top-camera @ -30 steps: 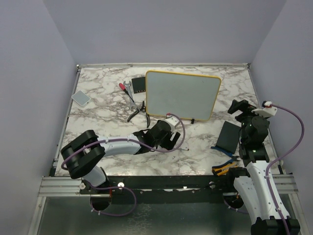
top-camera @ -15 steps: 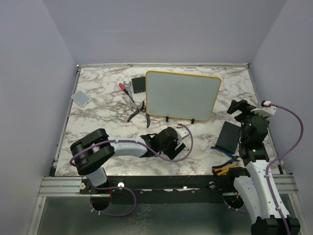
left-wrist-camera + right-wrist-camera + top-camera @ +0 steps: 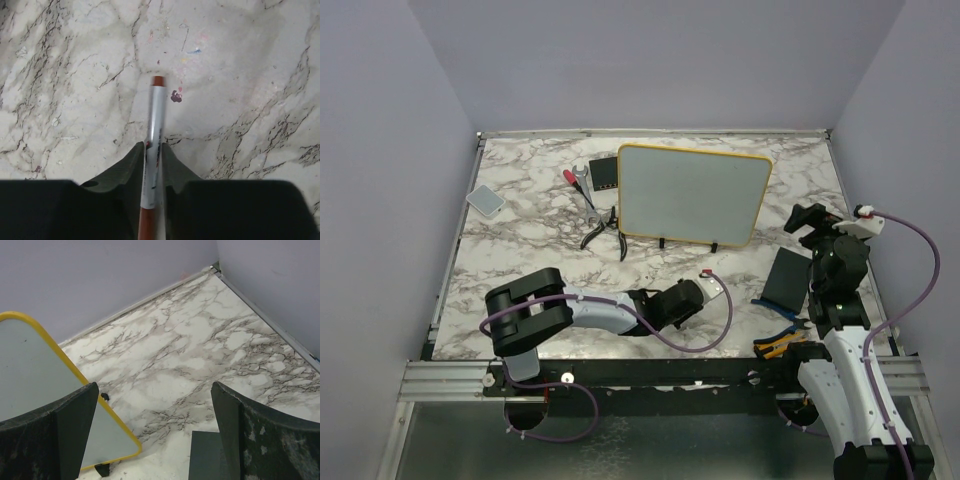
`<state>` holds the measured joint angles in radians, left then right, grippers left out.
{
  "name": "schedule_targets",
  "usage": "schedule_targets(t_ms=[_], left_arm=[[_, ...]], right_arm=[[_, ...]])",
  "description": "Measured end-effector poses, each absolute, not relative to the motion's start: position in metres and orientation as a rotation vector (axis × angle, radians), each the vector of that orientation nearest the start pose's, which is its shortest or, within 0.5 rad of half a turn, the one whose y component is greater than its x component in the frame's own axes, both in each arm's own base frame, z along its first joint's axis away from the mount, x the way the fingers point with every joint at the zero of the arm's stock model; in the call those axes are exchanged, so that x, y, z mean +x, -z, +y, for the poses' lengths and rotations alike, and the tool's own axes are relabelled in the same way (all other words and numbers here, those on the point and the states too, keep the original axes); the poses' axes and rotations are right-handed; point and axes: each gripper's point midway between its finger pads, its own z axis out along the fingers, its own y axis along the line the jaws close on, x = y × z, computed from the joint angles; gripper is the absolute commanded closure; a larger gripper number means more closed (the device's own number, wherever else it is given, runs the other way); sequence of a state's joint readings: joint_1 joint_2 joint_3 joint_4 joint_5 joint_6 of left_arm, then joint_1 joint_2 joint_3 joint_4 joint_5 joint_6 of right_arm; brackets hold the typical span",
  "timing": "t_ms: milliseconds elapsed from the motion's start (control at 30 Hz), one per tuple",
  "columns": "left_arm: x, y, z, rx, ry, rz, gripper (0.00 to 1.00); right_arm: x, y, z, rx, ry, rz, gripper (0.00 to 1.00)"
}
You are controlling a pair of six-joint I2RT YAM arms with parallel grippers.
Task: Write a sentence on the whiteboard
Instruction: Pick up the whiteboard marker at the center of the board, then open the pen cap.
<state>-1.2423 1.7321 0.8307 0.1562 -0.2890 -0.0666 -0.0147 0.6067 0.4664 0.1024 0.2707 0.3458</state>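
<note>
The whiteboard (image 3: 692, 195), white with a thin yellow frame, stands on small black feet at the back middle of the marble table; its near corner (image 3: 30, 375) also appears in the right wrist view. Its face looks blank, and the sentence is not in view. My left gripper (image 3: 152, 146) is low over the table's near middle (image 3: 692, 301), shut on a silver marker (image 3: 157, 107) with a red-brown end that points away from the fingers. My right gripper (image 3: 154, 390) hangs open and empty right of the board (image 3: 810, 220).
Pliers (image 3: 600, 228), a red-handled tool (image 3: 572, 179) and a small black box (image 3: 605, 173) lie left of the board. A grey pad (image 3: 486, 201) sits at far left. A dark slab (image 3: 786, 278) and blue-yellow tools (image 3: 778, 342) lie by the right arm.
My left arm has swung right and toward the near edge, and its jaws have closed on the marker. The right arm has not moved.
</note>
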Motion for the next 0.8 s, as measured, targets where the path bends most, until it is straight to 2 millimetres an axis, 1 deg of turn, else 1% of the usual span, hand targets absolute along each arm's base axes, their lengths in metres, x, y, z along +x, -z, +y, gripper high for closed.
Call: schedule_targets(t_ms=[33,133,333,400,467,533,667,700,733,767,800], left_arm=[[0.179,-0.024,-0.374,1.148,0.339,1.993,0.92],[0.182,-0.023,-0.373,1.139,0.321,1.991,1.00],[0.183,-0.024,-0.372,1.137,0.309,1.987,1.00],[0.183,-0.024,-0.372,1.138,0.309,1.987,1.00],[0.182,-0.030,-0.369,1.135,0.312,1.987,1.00],[0.182,-0.045,-0.370,1.114,0.341,1.972,1.00],[0.184,-0.110,-0.381,1.035,0.508,1.877,1.00],[0.186,-0.128,-0.383,1.019,0.554,1.854,1.00],[0.189,-0.142,-0.385,1.004,0.586,1.836,1.00],[0.196,-0.162,-0.385,0.980,0.628,1.813,1.00],[0.201,-0.175,-0.383,0.972,0.661,1.800,1.00]], right_arm=[[0.299,-0.240,-0.038,0.491,-0.039,1.532,0.02],[0.300,-0.239,-0.036,0.486,-0.043,1.540,0.02],[0.301,-0.235,-0.026,0.450,-0.085,1.584,0.02],[0.300,-0.237,-0.020,0.431,-0.120,1.597,0.03],[0.298,-0.240,-0.009,0.395,-0.171,1.615,0.03],[0.293,-0.242,0.001,0.365,-0.226,1.632,0.03],[0.281,-0.247,0.023,0.323,-0.351,1.664,0.03],[0.278,-0.249,0.031,0.301,-0.397,1.674,0.04],[0.275,-0.250,0.040,0.280,-0.447,1.687,0.04],[0.273,-0.250,0.046,0.261,-0.483,1.698,0.06],[0.271,-0.249,0.056,0.229,-0.537,1.717,0.07]])
